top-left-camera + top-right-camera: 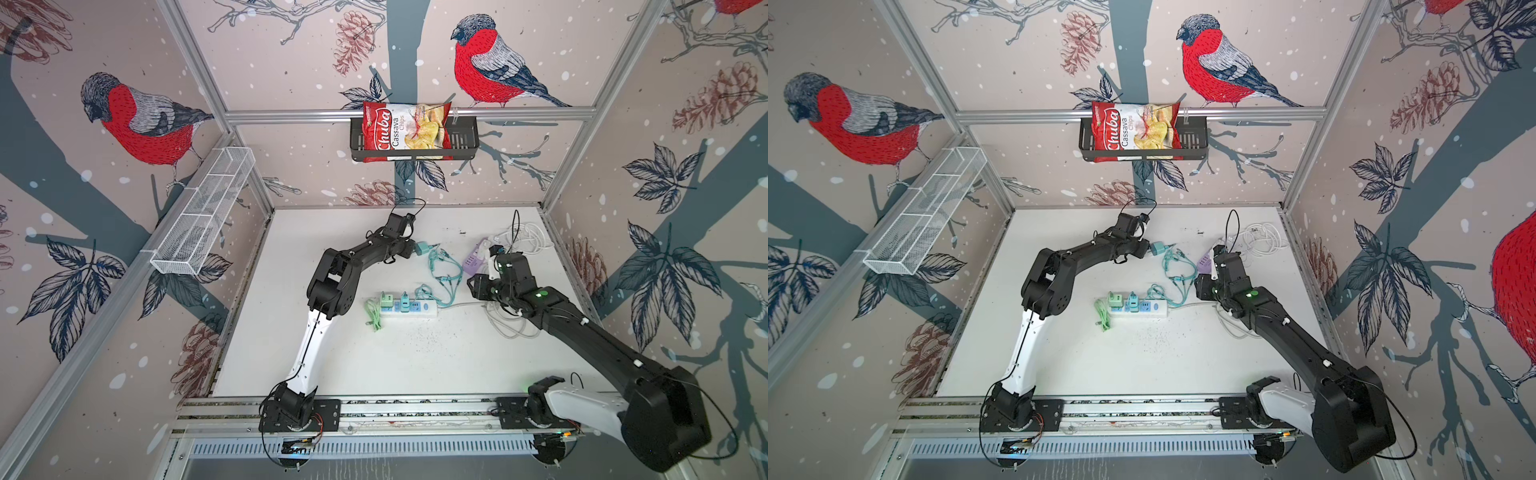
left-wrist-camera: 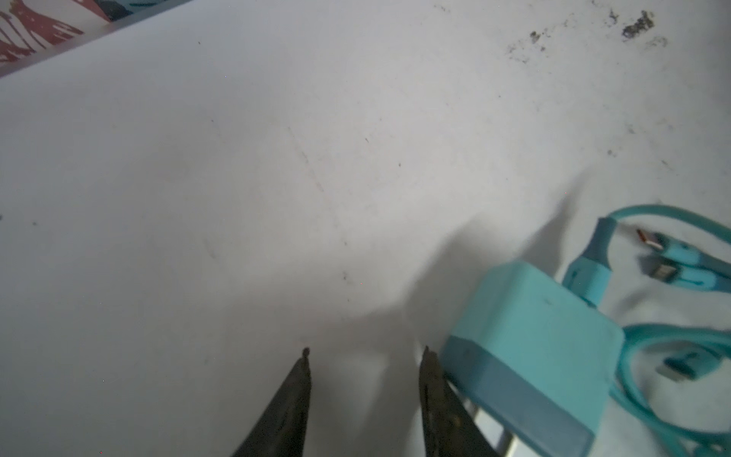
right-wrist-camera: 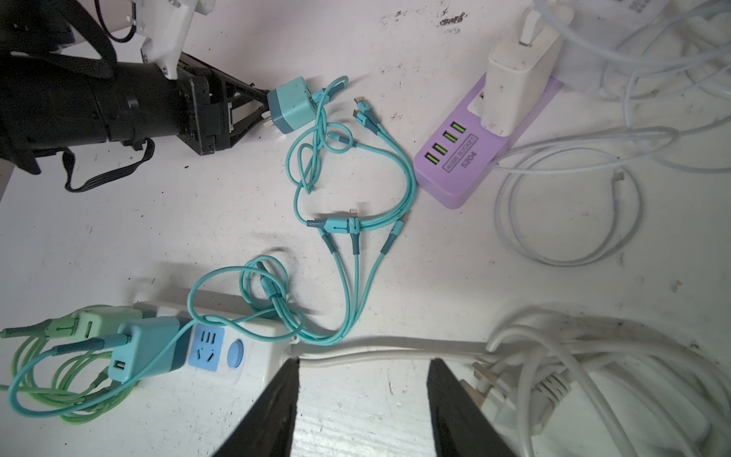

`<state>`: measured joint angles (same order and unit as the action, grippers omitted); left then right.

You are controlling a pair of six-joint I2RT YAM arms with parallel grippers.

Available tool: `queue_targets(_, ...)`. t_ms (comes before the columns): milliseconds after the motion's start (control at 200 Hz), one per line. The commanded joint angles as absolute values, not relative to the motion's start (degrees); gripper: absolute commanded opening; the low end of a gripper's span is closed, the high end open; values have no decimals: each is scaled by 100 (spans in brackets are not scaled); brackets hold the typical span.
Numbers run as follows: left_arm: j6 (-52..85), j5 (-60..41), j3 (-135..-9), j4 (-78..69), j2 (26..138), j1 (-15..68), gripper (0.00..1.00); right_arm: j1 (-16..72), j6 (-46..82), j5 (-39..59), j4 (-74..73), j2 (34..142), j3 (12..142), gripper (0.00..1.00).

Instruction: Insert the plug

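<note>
The teal plug [image 2: 530,356], a square charger with a darker band, lies on its side on the white table [image 1: 332,365], prongs toward my left gripper [image 2: 366,352]. That gripper is open with only bare table between its fingers. The plug rests against the outer side of one finger [image 2: 435,395]. Both top views show the plug [image 1: 423,248] [image 1: 1158,248] just past the gripper's tips. The white power strip [image 3: 253,356] holds a green and a teal charger, and one blue socket [image 3: 205,349] is free. My right gripper [image 3: 362,362] hangs open over the strip's grey cable.
A teal multi-head cable [image 3: 356,225] loops between the plug and the strip. A purple USB socket block [image 3: 470,162] carries a white charger [image 3: 514,87]. White cable coils [image 3: 569,213] lie at the right. A wire basket [image 1: 203,212] hangs on the left wall.
</note>
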<state>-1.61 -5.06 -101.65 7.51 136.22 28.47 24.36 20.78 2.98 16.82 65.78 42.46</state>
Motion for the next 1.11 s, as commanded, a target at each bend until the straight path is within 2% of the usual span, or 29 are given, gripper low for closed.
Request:
queue_targets(0, -245, -808, -9690, 733, 13352, 2909, 45, 2435, 2000, 353, 1599, 6561, 4236, 54)
queue_targets(340, -641, -797, -8839, 514, 12691, 3386, 44, 2426, 1983, 352, 1626, 6542, 4254, 54)
queue_targets(630, -539, -642, -8651, 825, 12305, 3400, 45, 2394, 1957, 325, 1653, 6521, 4223, 54)
queue_targets(1101, 793, -475, -9057, 803, 12463, 3447, 45, 2365, 1905, 387, 1652, 6491, 4228, 54)
